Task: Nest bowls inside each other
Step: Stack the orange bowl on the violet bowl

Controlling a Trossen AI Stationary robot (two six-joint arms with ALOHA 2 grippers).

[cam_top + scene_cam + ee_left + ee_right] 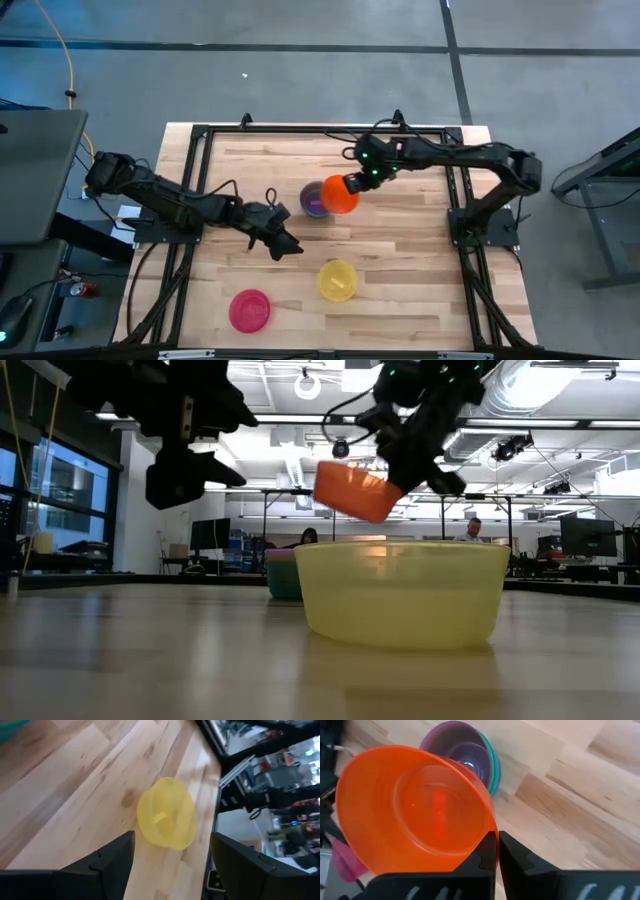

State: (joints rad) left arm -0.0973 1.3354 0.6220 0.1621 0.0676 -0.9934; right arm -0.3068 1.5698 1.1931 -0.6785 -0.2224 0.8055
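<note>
Held above the wooden table [400,260] by the right gripper [497,851]: a glossy orange round plastic bowl [415,810], tilted, rim pinched between the jaws, just beside a purple plastic bowl [462,755] nested in a green one [494,767] (stack near table centre). Farther toward the front edge, a translucent yellow plastic bowl [338,280] and a pink-red plastic bowl [249,309], well apart. Left gripper [285,243] spread wide and empty, hovering between stack and yellow bowl.

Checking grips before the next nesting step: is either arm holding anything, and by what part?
The right gripper holds the orange bowl by its rim, tilted above the table near the purple bowl. The left gripper is open and holds nothing.
</note>
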